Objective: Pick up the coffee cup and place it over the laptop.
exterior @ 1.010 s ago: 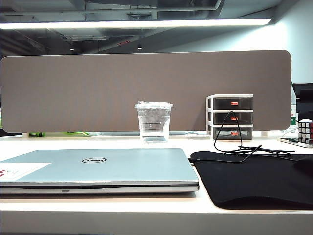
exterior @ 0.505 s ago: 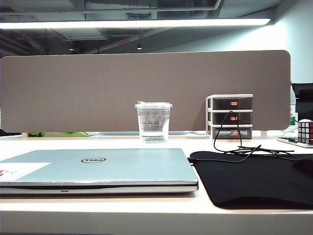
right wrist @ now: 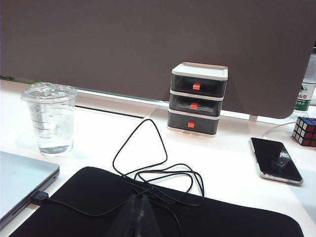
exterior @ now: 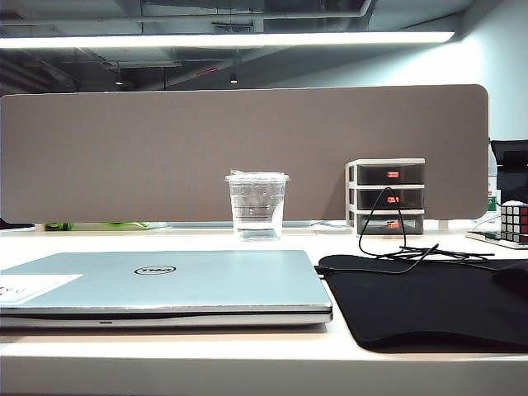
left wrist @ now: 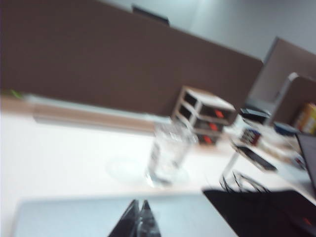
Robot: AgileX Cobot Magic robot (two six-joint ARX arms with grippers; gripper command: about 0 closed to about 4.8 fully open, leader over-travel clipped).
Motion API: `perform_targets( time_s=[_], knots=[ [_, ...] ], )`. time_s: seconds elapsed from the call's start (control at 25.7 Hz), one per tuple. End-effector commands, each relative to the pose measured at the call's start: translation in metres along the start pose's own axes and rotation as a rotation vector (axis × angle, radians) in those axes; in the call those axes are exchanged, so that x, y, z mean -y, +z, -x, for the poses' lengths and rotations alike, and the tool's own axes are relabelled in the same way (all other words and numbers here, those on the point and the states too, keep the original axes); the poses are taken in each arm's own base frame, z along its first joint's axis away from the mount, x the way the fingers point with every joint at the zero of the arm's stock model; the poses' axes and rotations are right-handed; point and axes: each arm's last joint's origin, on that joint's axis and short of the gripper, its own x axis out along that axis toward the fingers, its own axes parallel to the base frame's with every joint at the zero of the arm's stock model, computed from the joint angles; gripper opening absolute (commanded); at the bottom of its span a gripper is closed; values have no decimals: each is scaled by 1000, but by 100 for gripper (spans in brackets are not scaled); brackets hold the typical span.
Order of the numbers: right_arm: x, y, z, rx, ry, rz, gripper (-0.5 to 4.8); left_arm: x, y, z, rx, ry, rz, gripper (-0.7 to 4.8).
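Observation:
The clear coffee cup (exterior: 257,206) stands upright with its lid on, on the white desk behind the shut silver laptop (exterior: 165,280). Neither gripper shows in the exterior view. In the blurred, tilted left wrist view, my left gripper (left wrist: 139,203) is shut and empty over the laptop lid (left wrist: 74,219), with the cup (left wrist: 168,154) a short way beyond its tips. My right gripper (right wrist: 139,200) is shut and empty over the black mat (right wrist: 207,217). From there the cup (right wrist: 50,118) and a laptop corner (right wrist: 19,182) lie off to one side.
A small three-drawer unit (exterior: 386,196) stands against the brown partition (exterior: 165,148). A black cable (right wrist: 148,170) loops from the mat (exterior: 421,301) to the laptop's side. A phone (right wrist: 275,160) and a Rubik's cube (exterior: 515,221) lie at the far right.
The whole exterior picture has slid a little to the left. The cup and the laptop keep their places on the desk.

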Motion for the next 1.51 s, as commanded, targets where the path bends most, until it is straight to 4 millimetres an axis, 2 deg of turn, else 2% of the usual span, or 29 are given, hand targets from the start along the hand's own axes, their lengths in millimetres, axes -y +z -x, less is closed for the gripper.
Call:
perform_targets(
  time_s=[0.04,0.19,0.31,0.58,0.82,0.97,1.05,1.17,1.24,1.32,1.36,1.4,1.51],
  knots=[
    [0,-1,0,7,1,-3,-6,-1,-8,0,-68,-36,56,-5],
    [-1,-1,0,6,18,-10,-5,-2,-15,0,-141,-59,81,-5],
    [-5,-4,0,-29,177,-112,-6,-1,-15,0,-142,-98,27,-5],
    [-13,-18,4,-176,413,-176,-6,3,-5,0,-50,-154,-28,-5],
    [-13,-18,4,-175,416,-176,-6,-1,-15,-2,-138,-132,-9,-5],
    [-13,-13,3,-127,411,-159,-6,-1,-14,-8,-153,-188,-31,1],
    [-13,-12,3,-116,411,-155,-6,-3,-15,-10,-167,-184,-28,51],
    [-13,-12,3,-114,412,-155,-6,-4,-16,-16,-182,-192,-20,198],
    [-13,-12,3,-113,412,-154,-6,-4,-13,-20,-191,-206,-17,248],
    [-12,-12,3,-116,397,-154,-6,-4,-6,-26,-166,-222,-44,330],
    [-12,-13,3,-117,386,-154,-6,-3,-3,-30,-143,-231,-79,427],
    [-12,-13,3,-117,386,-154,-6,-3,-2,-33,-135,-234,-94,446],
    [-12,-13,3,-120,386,-155,-6,-3,3,-41,-137,-238,-115,449]
  ],
)
